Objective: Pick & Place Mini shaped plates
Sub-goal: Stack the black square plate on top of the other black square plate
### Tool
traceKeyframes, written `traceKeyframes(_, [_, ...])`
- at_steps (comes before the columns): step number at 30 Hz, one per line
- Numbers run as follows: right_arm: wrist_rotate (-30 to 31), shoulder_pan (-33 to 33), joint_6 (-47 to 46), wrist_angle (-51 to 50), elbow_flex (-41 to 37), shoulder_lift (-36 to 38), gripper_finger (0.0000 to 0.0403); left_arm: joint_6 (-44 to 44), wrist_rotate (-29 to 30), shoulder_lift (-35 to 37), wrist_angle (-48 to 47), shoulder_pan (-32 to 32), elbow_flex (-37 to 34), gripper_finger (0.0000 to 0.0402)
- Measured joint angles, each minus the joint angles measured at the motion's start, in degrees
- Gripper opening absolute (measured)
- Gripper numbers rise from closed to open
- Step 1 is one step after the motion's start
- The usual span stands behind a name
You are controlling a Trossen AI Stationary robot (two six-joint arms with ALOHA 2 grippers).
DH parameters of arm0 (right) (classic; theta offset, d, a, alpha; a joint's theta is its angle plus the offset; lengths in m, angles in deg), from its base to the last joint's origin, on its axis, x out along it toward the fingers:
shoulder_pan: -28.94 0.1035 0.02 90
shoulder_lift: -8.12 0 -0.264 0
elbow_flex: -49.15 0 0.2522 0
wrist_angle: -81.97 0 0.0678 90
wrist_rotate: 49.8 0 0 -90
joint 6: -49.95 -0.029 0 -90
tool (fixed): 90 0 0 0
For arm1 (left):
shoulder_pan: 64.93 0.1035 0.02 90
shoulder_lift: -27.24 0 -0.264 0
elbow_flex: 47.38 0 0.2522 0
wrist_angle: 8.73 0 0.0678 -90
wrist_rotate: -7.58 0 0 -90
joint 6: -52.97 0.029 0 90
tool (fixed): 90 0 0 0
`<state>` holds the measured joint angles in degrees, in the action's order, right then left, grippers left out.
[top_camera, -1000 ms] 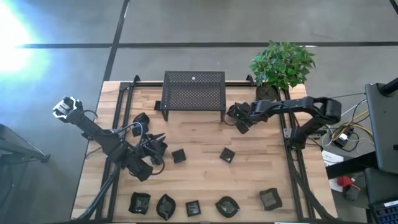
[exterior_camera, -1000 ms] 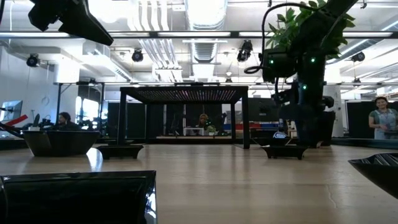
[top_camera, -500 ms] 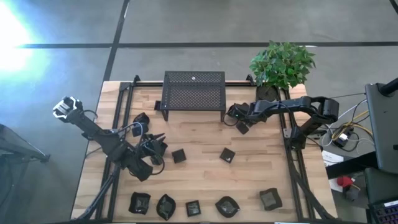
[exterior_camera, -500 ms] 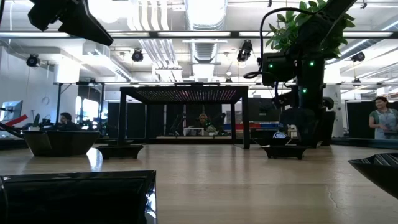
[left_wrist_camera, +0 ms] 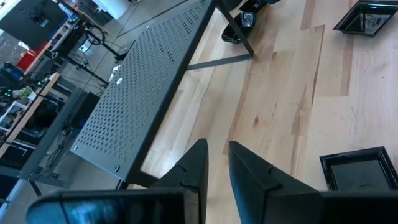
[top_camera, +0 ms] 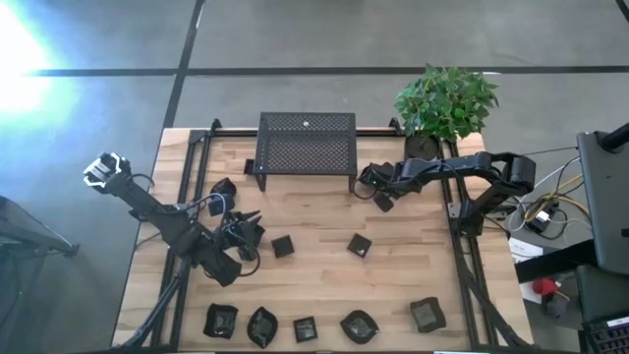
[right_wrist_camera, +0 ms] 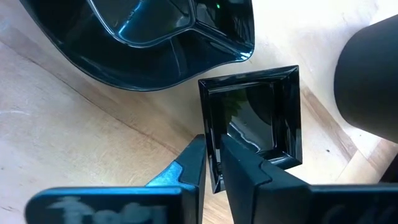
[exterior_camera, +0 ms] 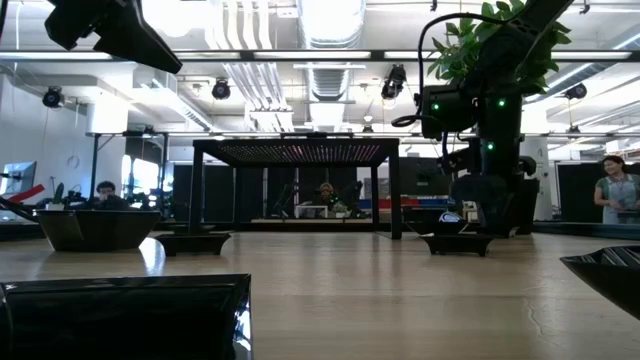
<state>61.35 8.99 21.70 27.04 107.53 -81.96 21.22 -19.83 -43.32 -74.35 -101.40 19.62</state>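
The right gripper (right_wrist_camera: 211, 163), low beside the mesh stand's (top_camera: 306, 141) right leg, pinches one rim of a small square plate (right_wrist_camera: 255, 118). The left gripper (left_wrist_camera: 214, 165) hovers at the table's left, fingers nearly together, empty.

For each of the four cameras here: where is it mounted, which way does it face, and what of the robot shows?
High: overhead, straight down; both arms, mesh stand, plant.
Low: table height, level toward the room; right arm descends by a plate.
Left wrist: on the left arm; left tool faces the stand.
Right wrist: right tool pinches a square plate rim.
Shared: high, low and left wrist views show the stand.
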Motion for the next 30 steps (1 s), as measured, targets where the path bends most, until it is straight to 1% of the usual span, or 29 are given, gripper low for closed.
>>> traceKeyframes(10, [0.0, 0.0, 0.4, 0.3, 0.0, 0.0, 0.0043, 0.0, 0.0, 0.0, 0.0, 0.0, 0.0, 0.006])
traceKeyframes(17, [0.9, 0.0, 0.6, 0.4, 0.0, 0.0, 0.0011, 0.0, 0.0, 0.0, 0.0, 0.0, 0.0, 0.006])
traceKeyframes(24, [1.3, 0.1, 1.7, 0.1, 0.0, 0.0, 0.0008, 0.0, -0.2, 0.0, 0.0, 0.0, 0.0, 0.006])
traceKeyframes(30, [1.2, 2.0, 1.3, -1.2, 1.0, 0.7, 0.0008, 0.0, -0.2, 0.0, 0.0, 0.0, 0.0, 0.006])
